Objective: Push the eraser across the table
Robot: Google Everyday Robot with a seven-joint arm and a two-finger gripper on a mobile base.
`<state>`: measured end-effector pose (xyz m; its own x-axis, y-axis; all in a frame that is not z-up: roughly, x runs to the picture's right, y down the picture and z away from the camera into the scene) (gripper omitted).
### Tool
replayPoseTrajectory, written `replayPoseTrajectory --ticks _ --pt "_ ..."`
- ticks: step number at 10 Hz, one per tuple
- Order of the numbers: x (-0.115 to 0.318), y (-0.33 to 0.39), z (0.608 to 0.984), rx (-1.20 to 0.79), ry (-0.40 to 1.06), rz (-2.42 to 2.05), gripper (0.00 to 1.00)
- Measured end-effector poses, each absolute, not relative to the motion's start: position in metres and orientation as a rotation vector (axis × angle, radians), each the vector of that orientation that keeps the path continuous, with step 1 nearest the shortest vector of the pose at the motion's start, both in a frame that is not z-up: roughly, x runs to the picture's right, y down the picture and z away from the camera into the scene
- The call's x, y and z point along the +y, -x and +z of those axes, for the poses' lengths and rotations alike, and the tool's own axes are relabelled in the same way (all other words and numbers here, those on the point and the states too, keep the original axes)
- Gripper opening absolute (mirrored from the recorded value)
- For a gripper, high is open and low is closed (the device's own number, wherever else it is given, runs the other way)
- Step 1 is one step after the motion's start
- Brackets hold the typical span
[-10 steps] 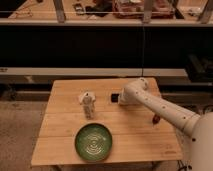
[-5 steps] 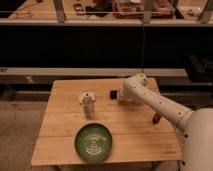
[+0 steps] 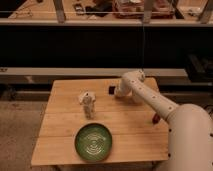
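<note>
The eraser (image 3: 112, 90) is a small black block on the far part of the pale wooden table (image 3: 65, 127), right of the middle. My gripper (image 3: 118, 92) is at the end of the white arm, right next to the eraser on its right side, low over the tabletop. The arm reaches in from the lower right and hides part of the table's right side.
A white upright bottle-like thing (image 3: 88, 103) stands left of centre. A green plate (image 3: 93, 142) lies near the front edge. A small red object (image 3: 155, 119) lies at the right edge beside the arm. A dark counter runs behind the table.
The arm has swung left and further back across the table. The eraser has moved along with the gripper. The plate and bottle have not moved.
</note>
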<state>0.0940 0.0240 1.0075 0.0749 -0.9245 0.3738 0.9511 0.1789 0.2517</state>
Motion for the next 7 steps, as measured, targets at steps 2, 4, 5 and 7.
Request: replayPoseTrajectory --ticks 2,4,5,7 --pt "0.0 -0.102 1.011 -0.513 -0.029 -1.398 0.0" --pt "-0.036 -0.127 0.984 -0.528 -0.18 -1.442 0.04" --pt "-0.041 -0.136 0.975 -0.539 -0.212 -1.47 0.06" --pt "-0.051 -0.159 0.954 -0.549 -0.288 -1.527 0.06"
